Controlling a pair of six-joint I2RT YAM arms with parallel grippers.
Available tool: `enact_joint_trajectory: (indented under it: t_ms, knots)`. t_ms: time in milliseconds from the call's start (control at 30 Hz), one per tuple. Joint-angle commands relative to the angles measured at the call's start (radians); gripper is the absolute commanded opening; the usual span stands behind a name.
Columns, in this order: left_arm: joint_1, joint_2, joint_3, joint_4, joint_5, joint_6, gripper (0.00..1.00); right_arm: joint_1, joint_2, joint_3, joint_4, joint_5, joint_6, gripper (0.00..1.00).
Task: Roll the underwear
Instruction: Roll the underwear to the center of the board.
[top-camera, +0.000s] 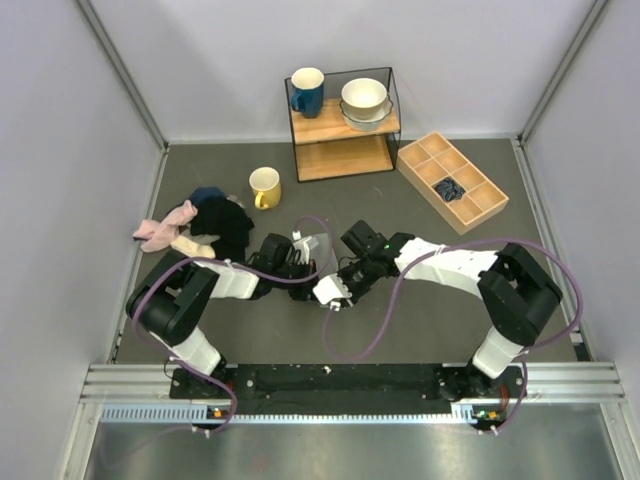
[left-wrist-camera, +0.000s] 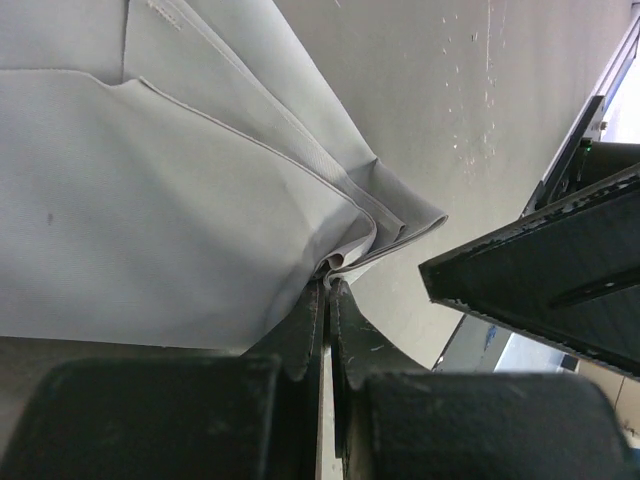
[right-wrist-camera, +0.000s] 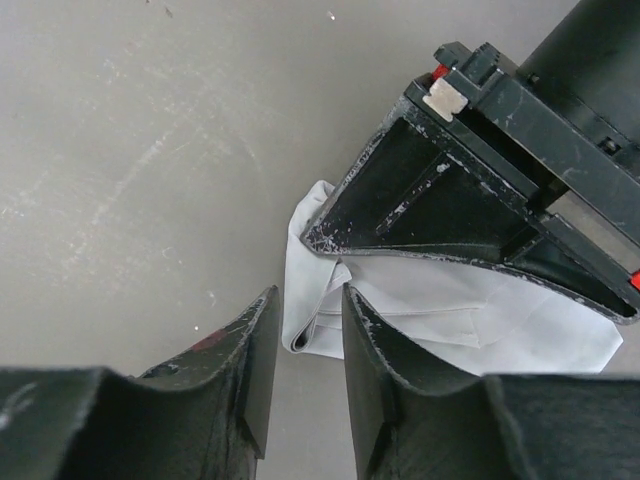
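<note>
Yellow mug (top-camera: 264, 187), shelf (top-camera: 345, 159), wooden tray (top-camera: 487, 198).

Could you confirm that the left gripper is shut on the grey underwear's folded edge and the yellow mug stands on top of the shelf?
Not quite: the top external view shows the yellow mug on the table, left of the shelf; the blue mug stands on top. The left gripper is indeed shut on the folded edge of the underwear.

Links: white smooth shell links (top-camera: 452, 262)
Joints: black round joints (top-camera: 520, 295)
Cables: thin purple cable loops (top-camera: 388, 322)
Fingers: scuffed black plastic fingers (right-wrist-camera: 385, 380)
</note>
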Motion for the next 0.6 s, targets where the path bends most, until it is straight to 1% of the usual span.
enact_joint_trajectory:
  t_ms: [0,200,367,500,567]
  knots:
    - [0.016,0.043,-0.01,-0.031,-0.084,0.02,0.0,0.032,0.015,-0.005,0.049,0.017,0.02,0.3]
    - [0.021,0.052,-0.015,-0.018,-0.079,0.015,0.0,0.038,0.067,0.018,0.05,0.043,0.06,0.19]
    - [0.027,0.052,-0.018,-0.01,-0.078,0.015,0.0,0.038,0.111,0.037,0.066,0.1,0.089,0.11]
    - [0.03,0.058,-0.019,-0.005,-0.076,0.015,0.0,0.038,0.124,0.035,0.09,0.134,0.112,0.12]
    - [0.032,0.063,-0.019,-0.002,-0.076,0.015,0.0,0.038,0.127,0.035,0.09,0.142,0.114,0.17]
